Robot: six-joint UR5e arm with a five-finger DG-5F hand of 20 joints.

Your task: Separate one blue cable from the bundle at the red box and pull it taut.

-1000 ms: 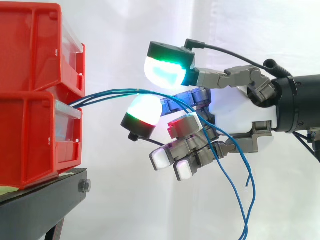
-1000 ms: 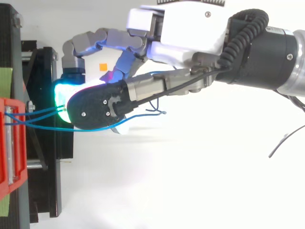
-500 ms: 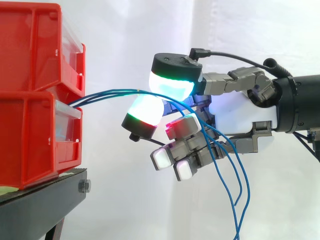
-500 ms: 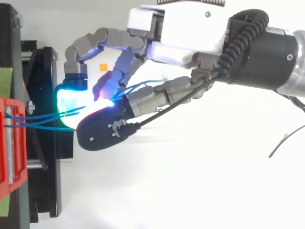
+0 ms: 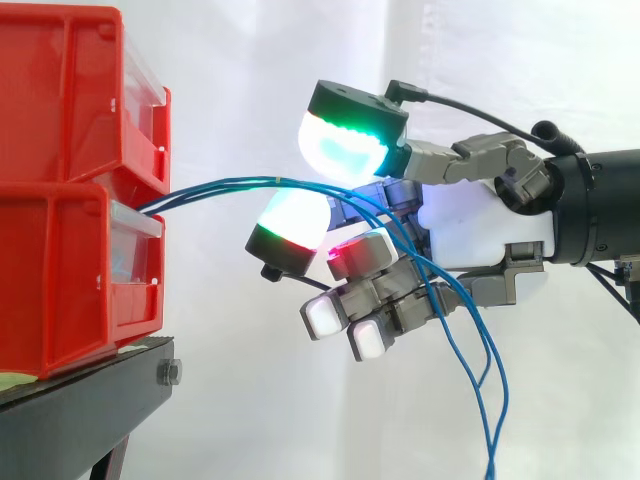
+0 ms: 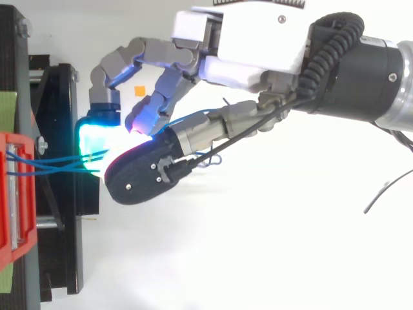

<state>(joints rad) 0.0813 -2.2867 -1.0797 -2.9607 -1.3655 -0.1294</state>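
Several thin blue cables [image 5: 220, 186] leave the gap between the two stacked red bins [image 5: 70, 200] and run right, nearly level, into my hand [image 5: 480, 225]. They pass between the green-white thumb pad [image 5: 345, 145] above and a white-red finger pad [image 5: 292, 220] below, both close against them. In front of the curled lower fingers the strands droop in loose loops [image 5: 490, 400] toward the bottom edge. In the top view the cables [image 6: 58, 161] cross from the red bin [image 6: 16, 194] to the hand [image 6: 251, 39], and the dark back of the thumb covers the spot where they are held.
The bins sit on a black stand [image 5: 80, 400], whose frame [image 6: 61, 213] lies just left of the fingertips in the top view. A white curtain hangs behind. A small orange square [image 6: 139, 90] lies on the white floor under the fingers.
The thumb has moved, but no closer to the finger pad. The hanging strands have shifted, and more of them now lie across the hand.
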